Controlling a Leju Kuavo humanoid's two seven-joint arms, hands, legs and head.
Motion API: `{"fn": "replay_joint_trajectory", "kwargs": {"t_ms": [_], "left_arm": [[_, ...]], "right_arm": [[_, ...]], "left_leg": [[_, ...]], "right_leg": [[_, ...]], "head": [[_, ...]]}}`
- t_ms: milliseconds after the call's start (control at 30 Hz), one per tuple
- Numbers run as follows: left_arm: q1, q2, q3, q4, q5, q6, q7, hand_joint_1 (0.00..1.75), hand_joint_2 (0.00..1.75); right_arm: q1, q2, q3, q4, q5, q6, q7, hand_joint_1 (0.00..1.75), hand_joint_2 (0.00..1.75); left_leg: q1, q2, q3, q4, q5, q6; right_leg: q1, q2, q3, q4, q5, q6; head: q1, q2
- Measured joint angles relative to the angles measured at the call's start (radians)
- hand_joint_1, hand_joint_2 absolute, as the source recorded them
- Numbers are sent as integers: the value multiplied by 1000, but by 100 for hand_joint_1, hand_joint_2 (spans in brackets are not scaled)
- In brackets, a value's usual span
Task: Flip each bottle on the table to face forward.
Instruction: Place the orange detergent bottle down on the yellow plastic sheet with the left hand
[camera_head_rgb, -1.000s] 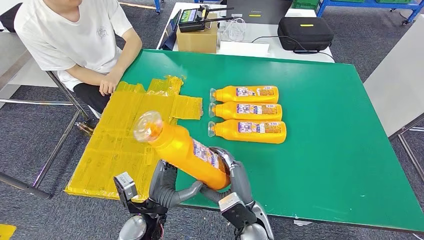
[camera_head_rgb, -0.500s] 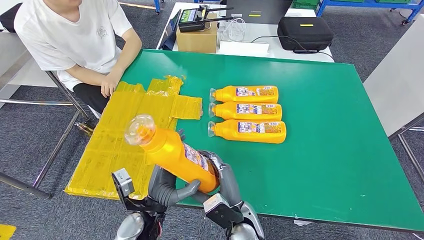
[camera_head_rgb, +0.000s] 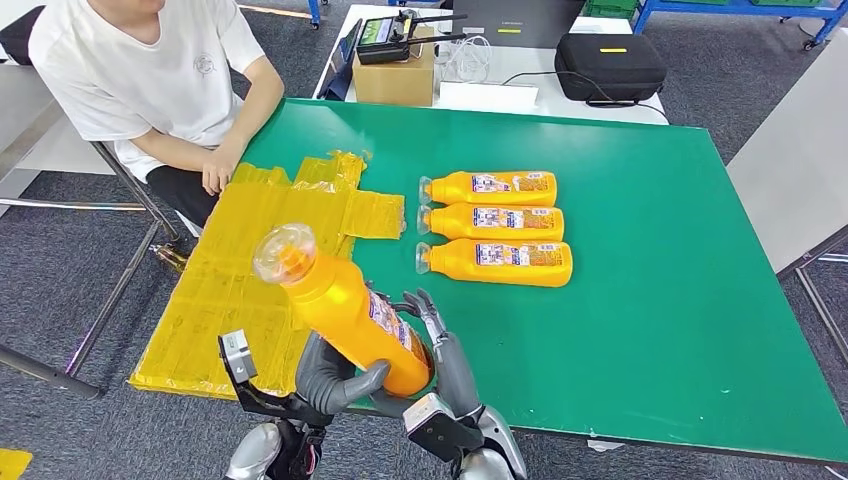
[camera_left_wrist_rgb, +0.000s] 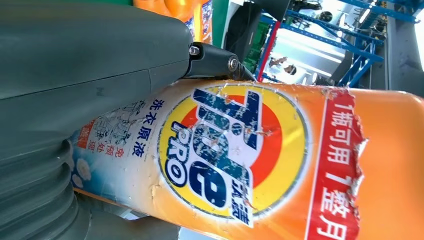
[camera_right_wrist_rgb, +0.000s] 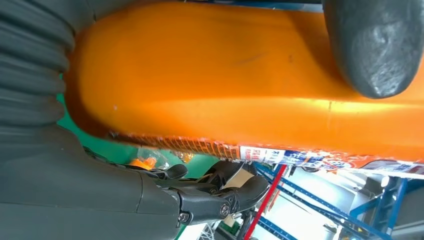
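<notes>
Green bench: you've got the bottle held off it near 6 o'clock, left robot hand gripping its base, right robot hand open beside it, cap aimed 11 o'clock.

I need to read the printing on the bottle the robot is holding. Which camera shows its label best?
The left wrist view: the label of the held bottle is close and sharp, logo and red strip legible. The head view shows a thin sliver of it between the left hand and right hand. The right wrist view catches its torn edge.
</notes>
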Motion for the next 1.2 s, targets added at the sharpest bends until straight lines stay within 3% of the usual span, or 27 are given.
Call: {"fn": "replay_joint_trajectory", "kwargs": {"t_ms": [200, 433, 600, 833, 1000, 1200], "left_arm": [[0, 0, 8, 2, -60, 58, -9, 175, 175], [-3, 8, 3, -8, -341, 241, -52, 175, 175], [-11, 35, 14, 0, -604, 400, -27, 175, 175], [-18, 65, 137, 23, -725, 536, 18, 175, 175], [-43, 88, 221, 49, -912, 670, 88, 175, 175], [-94, 126, 319, 131, -1009, 747, 136, 175, 175]], "right_arm": [[3, 0, -6, 2, 7, -8, 3, 0, 0], [23, -4, -28, 2, -4, -13, -3, 0, 0], [29, -9, -33, -21, 80, -134, -68, 0, 0], [70, -30, -64, -58, 78, -176, -86, 0, 0], [79, -34, -73, -56, 69, -182, -100, 0, 0], [81, -34, -74, -46, 49, -194, -111, 0, 0]], "left_leg": [[0, 0, 0, 0, 0, 0], [0, 0, 0, 0, 0, 0], [0, 0, 0, 0, 0, 0], [0, 1, 0, 0, 0, 0], [0, 1, 0, 0, 0, 0], [0, 1, 0, 0, 0, 0]], "right_leg": [[0, 0, 0, 0, 0, 0], [0, 0, 0, 0, 0, 0], [0, 0, 0, 0, 0, 0], [0, 0, -1, 0, 0, 0], [0, 0, -1, 0, 0, 0], [0, 0, -1, 0, 0, 0]], "head": [[0, 0], [0, 0], [0, 0], [0, 0], [0, 0], [0, 0]]}}
